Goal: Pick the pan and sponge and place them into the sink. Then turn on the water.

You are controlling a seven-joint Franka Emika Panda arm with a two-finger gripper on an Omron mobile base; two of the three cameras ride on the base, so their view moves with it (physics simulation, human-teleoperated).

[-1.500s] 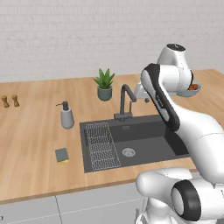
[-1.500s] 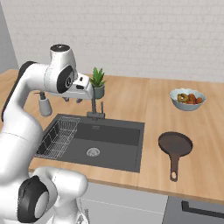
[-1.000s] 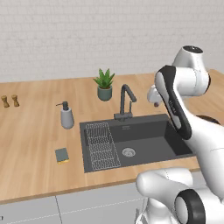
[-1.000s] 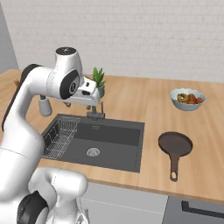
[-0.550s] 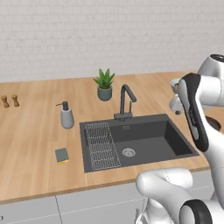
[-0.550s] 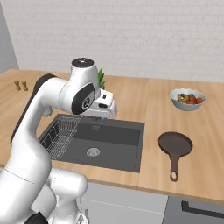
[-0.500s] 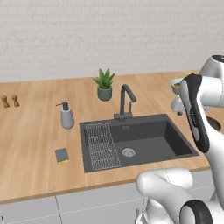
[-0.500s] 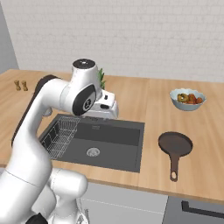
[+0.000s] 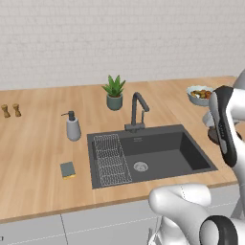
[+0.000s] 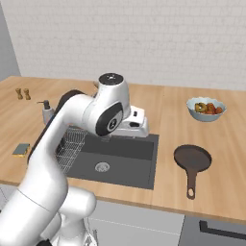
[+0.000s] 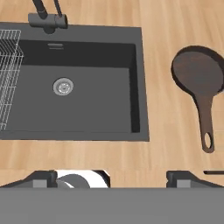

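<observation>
While the arm reaches out above the wooden counter (image 9: pixel 43 143), the sink (image 9: pixel 191 153) sits recessed in it as a dark rectangular basin, with a wire-grid rack (image 9: pixel 111 159) in its left section and a round drain (image 11: pixel 63 86) in the floor. The faucet (image 9: pixel 137 111) stands at the back rim of the sink, with no water running. The pan (image 10: pixel 192 159) lies flat on the counter to the right of the sink, apart from its rim, handle pointing toward the front edge. A pale bowl of fruit (image 10: pixel 205 108) stands behind the pan, well apart from it. A potted plant (image 9: pixel 114 92) stands behind the sink, and a soap dispenser (image 9: pixel 72 126) stands to the left of the basin. The sponge (image 9: pixel 67 170) lies on the counter left of the sink, near the front, grey-green face up. The gripper (image 11: pixel 112 177) hangs above the sink's front rim, fingers spread wide and holding nothing.
</observation>
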